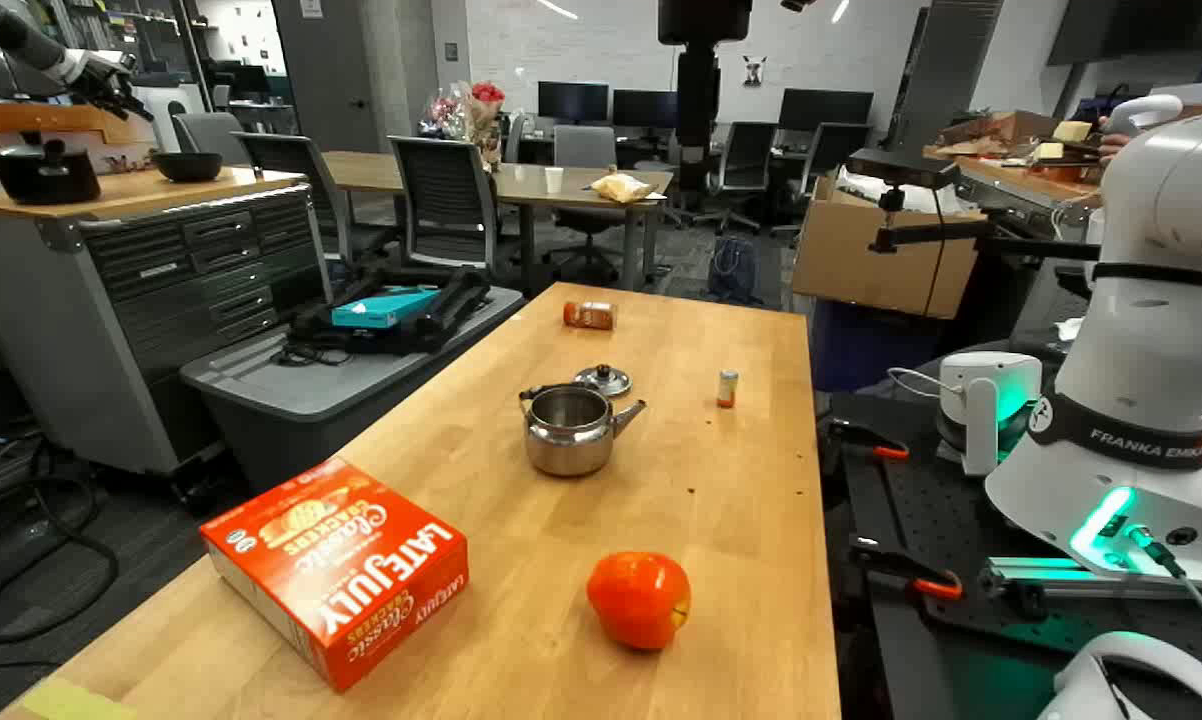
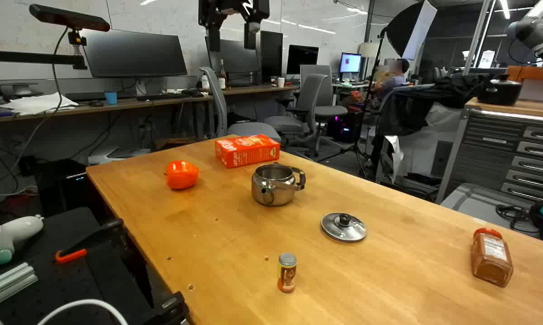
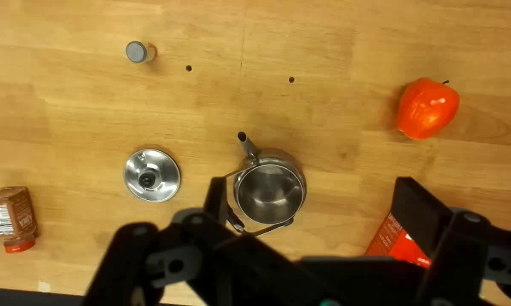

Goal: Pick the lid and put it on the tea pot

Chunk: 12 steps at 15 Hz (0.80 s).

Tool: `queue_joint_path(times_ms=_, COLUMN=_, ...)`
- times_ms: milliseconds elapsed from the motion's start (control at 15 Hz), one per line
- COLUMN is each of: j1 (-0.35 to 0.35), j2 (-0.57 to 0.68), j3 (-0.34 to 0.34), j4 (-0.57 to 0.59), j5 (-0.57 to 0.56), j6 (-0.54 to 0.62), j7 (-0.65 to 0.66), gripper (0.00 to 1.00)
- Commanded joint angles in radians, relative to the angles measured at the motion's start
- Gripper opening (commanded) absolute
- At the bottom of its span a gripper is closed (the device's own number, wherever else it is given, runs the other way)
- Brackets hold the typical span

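Note:
The lid, a round silvery disc with a black knob, lies flat on the wooden table, knob up, in both exterior views (image 1: pixel 603 380) (image 2: pixel 344 228) and at the left of the wrist view (image 3: pixel 155 187). The tea pot, a small steel kettle with a spout, stands upright and uncovered beside the lid in both exterior views (image 1: pixel 569 450) (image 2: pixel 271 187); its handle is folded to the side. It also shows in the wrist view (image 3: pixel 270 193). My gripper (image 3: pixel 311 180) is open and empty. It hangs high above the table in both exterior views (image 1: pixel 696 150) (image 2: pixel 231 47).
A red cracker box (image 1: pixel 336 570) and an orange-red fruit (image 1: pixel 639 600) lie on the tea pot's far side from the lid. A small capped jar (image 2: pixel 287 273) stands near the lid. A brown spice bottle (image 2: pixel 492 257) lies on its side towards one table end.

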<state>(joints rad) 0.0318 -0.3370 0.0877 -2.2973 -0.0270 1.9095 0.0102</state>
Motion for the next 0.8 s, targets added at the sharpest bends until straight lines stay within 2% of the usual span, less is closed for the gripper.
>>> queue_joint_path(times_ms=0, j1=0.01, j2=0.001, j3=-0.009, j4=0.005, j5=-0.003, j6=-0.002, j7=0.003, gripper=1.0)
queue_joint_path(times_ms=600, j1=0.01, j2=-0.001, j3=-0.009, j4=0.012, j5=-0.003, j6=-0.002, j7=0.003, gripper=1.0)
queue_joint_path(times_ms=733, j1=0.008, j2=0.0, j3=-0.01, j4=0.013, j5=0.018, j6=0.048, j7=0.029, gripper=1.0)
